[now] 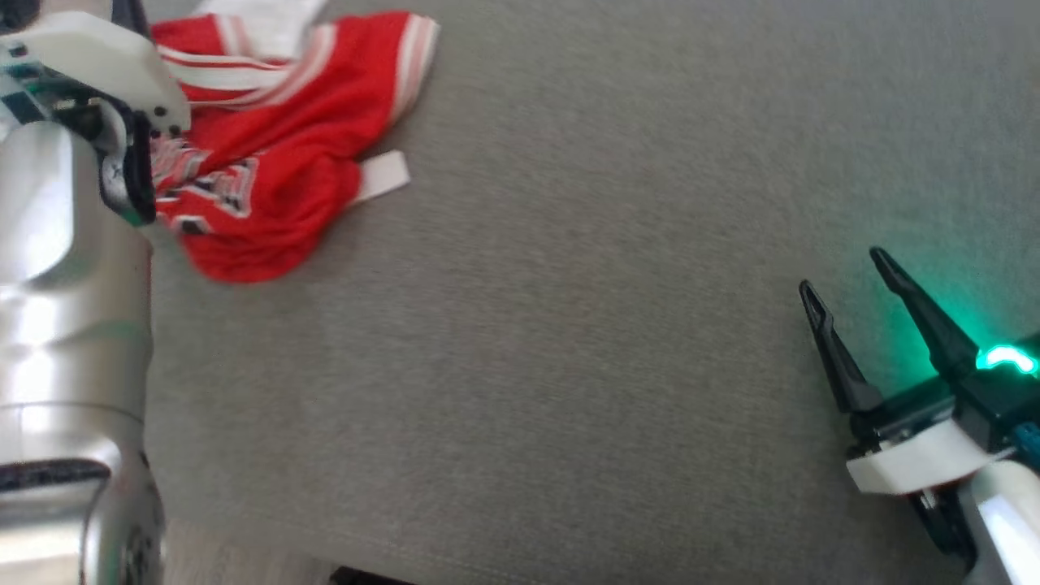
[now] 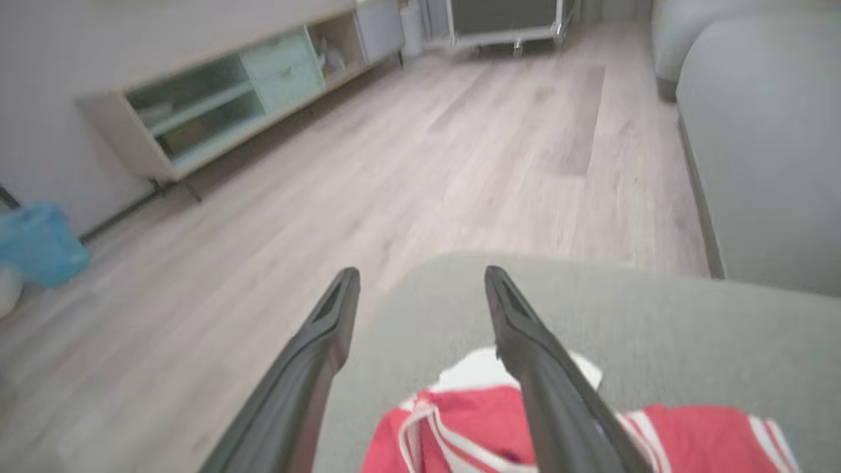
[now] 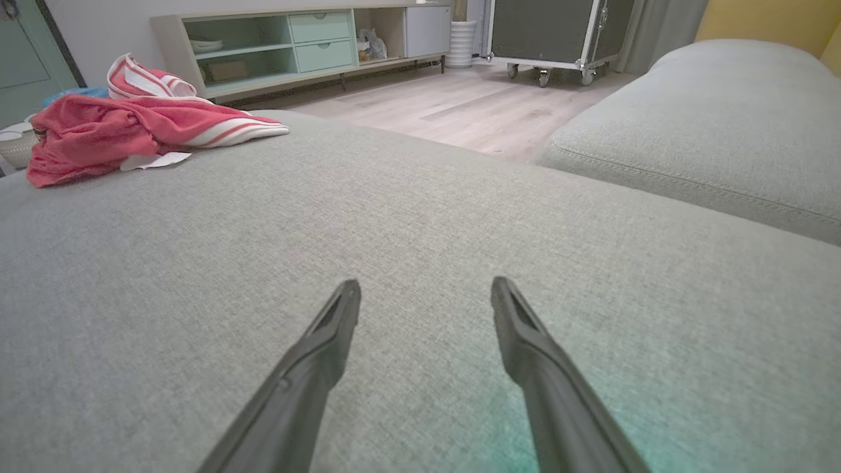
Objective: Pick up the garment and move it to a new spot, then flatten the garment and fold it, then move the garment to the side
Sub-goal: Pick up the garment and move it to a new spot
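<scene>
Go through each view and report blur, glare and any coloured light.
Head view: soft blur on the crumpled red garment with white stripes; green light by the right gripper tints the grey fabric cushion; glare on the silver forearm. Left wrist view: scene blurred, the left gripper's fingers fairly sharp. Right wrist view: sharpest, faint green tinge at bottom.

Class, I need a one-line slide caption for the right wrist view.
Open right gripper above a grey cushion, with a crumpled red garment lying at the far left.
</scene>
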`<state>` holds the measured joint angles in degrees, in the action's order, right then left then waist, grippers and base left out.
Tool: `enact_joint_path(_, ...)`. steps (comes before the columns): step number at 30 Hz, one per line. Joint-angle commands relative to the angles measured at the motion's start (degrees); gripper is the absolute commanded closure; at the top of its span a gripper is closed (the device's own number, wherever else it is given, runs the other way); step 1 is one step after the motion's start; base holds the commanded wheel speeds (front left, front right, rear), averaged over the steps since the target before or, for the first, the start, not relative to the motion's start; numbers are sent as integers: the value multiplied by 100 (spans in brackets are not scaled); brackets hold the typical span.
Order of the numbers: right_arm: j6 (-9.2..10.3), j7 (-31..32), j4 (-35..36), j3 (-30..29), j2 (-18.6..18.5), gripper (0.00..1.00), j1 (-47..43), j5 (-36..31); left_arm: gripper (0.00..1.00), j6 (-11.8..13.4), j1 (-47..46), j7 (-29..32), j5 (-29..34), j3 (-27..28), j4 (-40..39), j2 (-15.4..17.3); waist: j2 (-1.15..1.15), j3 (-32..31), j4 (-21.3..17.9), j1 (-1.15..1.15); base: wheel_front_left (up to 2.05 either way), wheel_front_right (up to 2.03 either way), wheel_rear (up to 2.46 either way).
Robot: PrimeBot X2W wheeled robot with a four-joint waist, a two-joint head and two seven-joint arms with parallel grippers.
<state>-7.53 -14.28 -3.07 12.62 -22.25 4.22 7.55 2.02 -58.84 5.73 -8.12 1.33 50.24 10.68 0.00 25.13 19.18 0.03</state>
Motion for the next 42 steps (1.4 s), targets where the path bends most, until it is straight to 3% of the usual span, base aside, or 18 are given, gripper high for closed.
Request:
enact_joint_path(1, 4, 8, 237, 130, -113, 0, 39, -27, 0, 17, -191, 162, -108, 232, 150, 361, 0, 395, -378, -3, 0, 0, 0)
enact_joint_path(9, 4, 59, 404, 32, -98, 0, 137, -67, 0, 111, -353, 771, -404, 449, 1748, 485, 0, 625, -542, -3, 0, 0, 0)
enact_joint_path(10, 4, 61, 407, 7, -95, 0, 133, -73, 42, 106, -369, 658, -393, 431, 1784, 504, 0, 630, -531, -3, 0, 0, 0)
enact_joint_path(11, 4, 61, 407, 7, -95, 0, 133, -73, 42, 106, -369, 658, -393, 431, 1784, 504, 0, 630, -531, -3, 0, 0, 0)
enact_joint_path(12, 4, 61, 396, -13, -90, 0, 127, -79, 100, 76, -387, 516, -367, 394, 1801, 518, 0, 611, -515, -3, 0, 0, 0)
enact_joint_path(19, 4, -1, 132, 214, 106, 0, 145, 4, 100, -387, -740, -357, -11, -78, 1751, 764, 0, -118, -580, -3, 0, 0, 0)
enact_joint_path(27, 4, -68, -317, 464, 677, 0, 33, 210, 100, -687, -1189, -961, 379, -647, 1507, 838, 0, -1611, -1199, -3, 0, 0, 0)
enact_joint_path(33, 4, -71, -305, 434, 1009, 0, -324, 308, 100, -873, -1428, -1092, 534, -1079, 1197, 716, 0, -2541, -1925, -3, 0, 0, 0)
enact_joint_path(42, 4, -71, -110, 379, 1158, 0, -328, 404, 100, -947, -1593, -796, 91, -1697, 408, 185, 0, -2744, -2946, -3, 0, 0, 0)
